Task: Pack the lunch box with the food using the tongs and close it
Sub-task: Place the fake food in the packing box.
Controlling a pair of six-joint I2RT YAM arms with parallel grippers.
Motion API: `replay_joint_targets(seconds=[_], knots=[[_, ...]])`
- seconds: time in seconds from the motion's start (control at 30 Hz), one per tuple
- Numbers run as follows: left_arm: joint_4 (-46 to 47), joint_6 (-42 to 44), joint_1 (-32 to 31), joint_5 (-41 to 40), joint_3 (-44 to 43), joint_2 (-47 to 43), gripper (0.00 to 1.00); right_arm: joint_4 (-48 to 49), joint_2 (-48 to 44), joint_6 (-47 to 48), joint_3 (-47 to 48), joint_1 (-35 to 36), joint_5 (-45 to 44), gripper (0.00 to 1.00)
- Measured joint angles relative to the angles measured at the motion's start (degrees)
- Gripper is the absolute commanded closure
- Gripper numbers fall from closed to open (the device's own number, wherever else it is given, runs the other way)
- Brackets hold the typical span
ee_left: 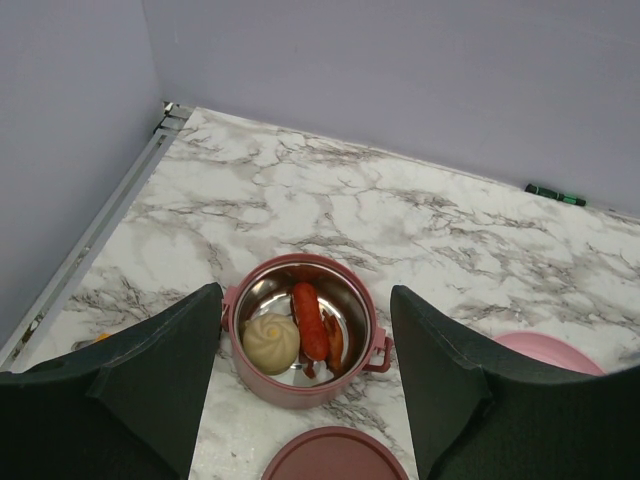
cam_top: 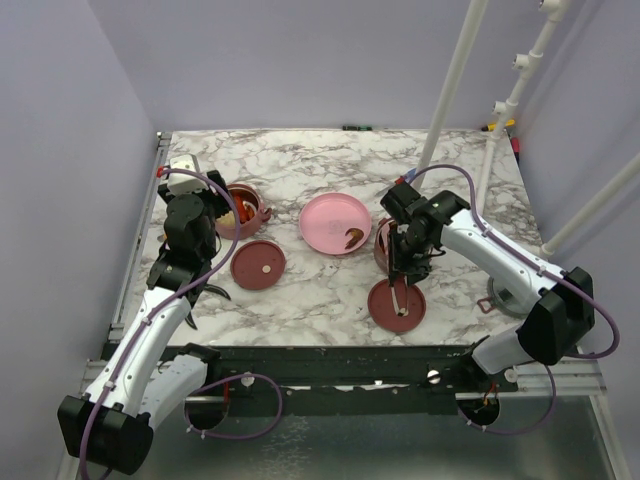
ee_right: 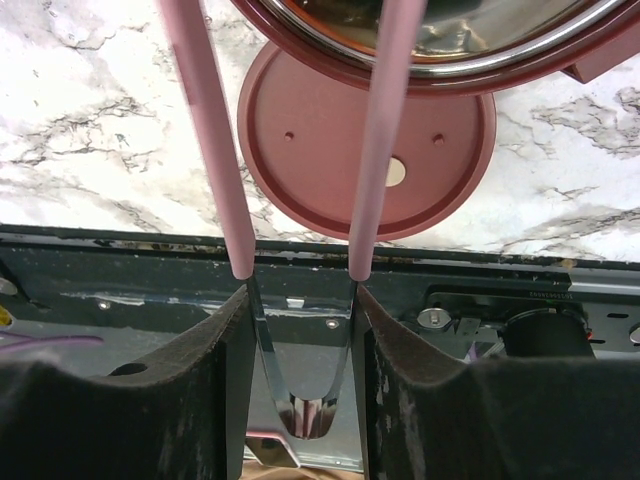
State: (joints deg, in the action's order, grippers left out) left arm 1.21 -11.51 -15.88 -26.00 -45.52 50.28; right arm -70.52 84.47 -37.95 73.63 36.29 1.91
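Observation:
One lunch box tier (ee_left: 255, 385) stands on the marble at the left, holding food: a cream bun (ee_left: 271, 342) and a red sausage (ee_left: 309, 320). My left gripper (ee_left: 305, 292) hovers open just on the near side of it; it is the same gripper (cam_top: 213, 218) in the top view. A second tier (cam_top: 382, 240) sits under my right gripper (cam_top: 408, 250). That gripper (ee_right: 300, 300) is partly open around the tongs (ee_right: 385, 130), whose pink arms reach over this tier's rim (ee_right: 430, 72). The tong tips are out of view. One food piece (cam_top: 352, 237) lies on the pink plate (cam_top: 325, 215).
Two maroon disc lids lie flat: one (cam_top: 258, 264) near the left tier, one (cam_top: 397, 303) in front of the right tier. White poles (cam_top: 450, 85) rise at the back right. A small green item (ee_left: 555, 195) lies by the back wall.

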Motion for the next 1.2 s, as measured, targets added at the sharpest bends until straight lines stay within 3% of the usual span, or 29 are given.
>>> replay_joint_targets(seconds=[0.63,0.87,1.2], knots=[[0.00,0.04,0.00,0.00,0.00,0.00,0.30,0.70,1.11,1.99,7.65,1.88,0.76,0.66],[0.00,0.02,0.02,0.00,0.00,-0.07,0.30,4.07,6.95,0.83,8.57,6.10,3.67,0.66],[0.00,-0.07,0.00,1.18,0.00,-0.37,0.30,5.27,16.17,0.35,12.37,6.23,4.79,0.66]])
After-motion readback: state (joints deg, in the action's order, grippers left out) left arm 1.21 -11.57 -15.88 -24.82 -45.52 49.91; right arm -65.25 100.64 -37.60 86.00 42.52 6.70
